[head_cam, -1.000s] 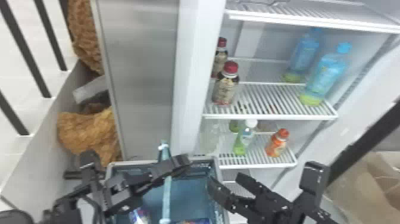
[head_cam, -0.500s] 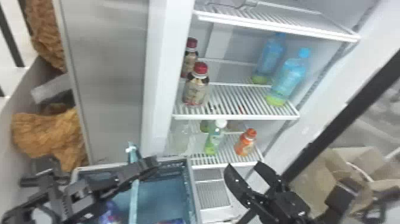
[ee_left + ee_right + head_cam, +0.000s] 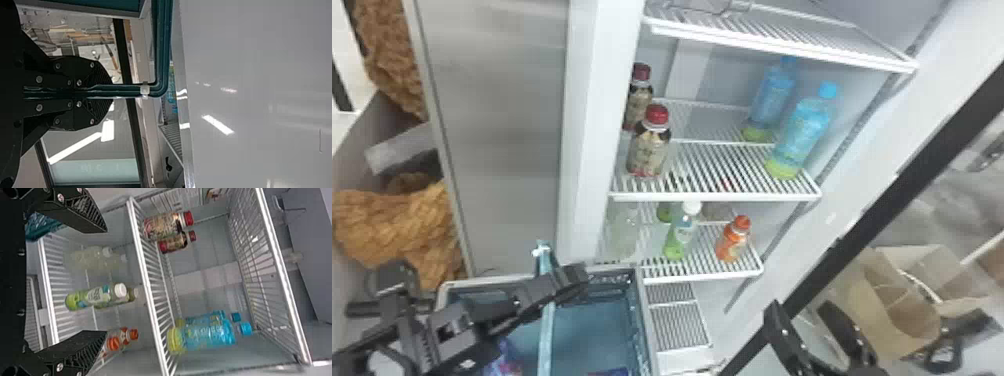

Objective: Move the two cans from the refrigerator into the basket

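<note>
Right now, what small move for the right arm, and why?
I'd probably back the right gripper off a little: its open jaws hold nothing, the refrigerator shelves show bottles, no clear can, and one jaw overlaps orange-capped bottles in its wrist view.

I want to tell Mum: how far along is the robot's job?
Two printed items, perhaps the cans, already lie in the basket. The left gripper holds its handle; the right gripper is open and empty. If those are the cans, no moving seems left: the refrigerator's shelves hold bottles.

basket (image 3: pixel 643 320) before refrigerator (image 3: pixel 589 125) | handle (image 3: pixel 546 325) across basket | bottles (image 3: pixel 649 152) on shelves (image 3: pixel 712 198) inside refrigerator | paper bag (image 3: pixel 887 315) to right
</note>
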### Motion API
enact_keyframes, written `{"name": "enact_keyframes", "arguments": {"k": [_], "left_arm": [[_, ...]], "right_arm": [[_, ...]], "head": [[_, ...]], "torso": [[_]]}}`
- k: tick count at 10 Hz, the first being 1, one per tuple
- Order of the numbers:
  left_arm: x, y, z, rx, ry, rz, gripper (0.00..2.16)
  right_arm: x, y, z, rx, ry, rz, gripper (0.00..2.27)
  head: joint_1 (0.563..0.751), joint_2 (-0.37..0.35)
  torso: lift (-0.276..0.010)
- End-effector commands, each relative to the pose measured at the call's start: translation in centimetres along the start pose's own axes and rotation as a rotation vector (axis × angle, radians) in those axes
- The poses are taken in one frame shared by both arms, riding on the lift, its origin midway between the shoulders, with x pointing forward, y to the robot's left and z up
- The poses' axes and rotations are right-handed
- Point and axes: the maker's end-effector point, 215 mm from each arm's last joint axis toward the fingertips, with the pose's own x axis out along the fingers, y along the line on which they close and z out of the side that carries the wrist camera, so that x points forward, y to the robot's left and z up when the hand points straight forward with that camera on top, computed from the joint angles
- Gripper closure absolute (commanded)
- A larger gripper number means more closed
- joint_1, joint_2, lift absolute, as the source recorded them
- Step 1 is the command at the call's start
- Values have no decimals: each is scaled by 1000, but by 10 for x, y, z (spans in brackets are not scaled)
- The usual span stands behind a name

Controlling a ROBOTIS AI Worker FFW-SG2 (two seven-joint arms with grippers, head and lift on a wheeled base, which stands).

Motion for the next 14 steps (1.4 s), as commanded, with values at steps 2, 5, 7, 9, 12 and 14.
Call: {"name": "enact_keyframes", "arguments": {"k": [2, 5, 7, 9, 12, 14], "left_arm": [[1, 1, -3, -5, 6, 0, 1191], [1, 1, -2, -1, 7, 3, 1191], [1, 0, -2, -2, 6, -1, 1191], [-1, -1, 0, -3, -2, -2, 1191], [-2, 0, 1, -1, -4, 0, 1191], [0, -1, 0, 0, 1, -1, 1191]], "right_arm": [[-25, -11, -2, -23, -10, -41, 130], [-43, -18, -3, -61, -17, -63, 130], [-51, -29, -13, -108, 19, -82, 130], [-59, -30, -14, -121, 27, -88, 130], [-64, -28, -14, -119, 34, -92, 130], [-63, -28, -12, -122, 30, -89, 130]], "head": [[695, -350], [695, -350], [695, -350], [695, -350], [695, -350], [695, -350]], "torso": [[-31], [-31], [-31], [-31], [-31], [-31]]}}
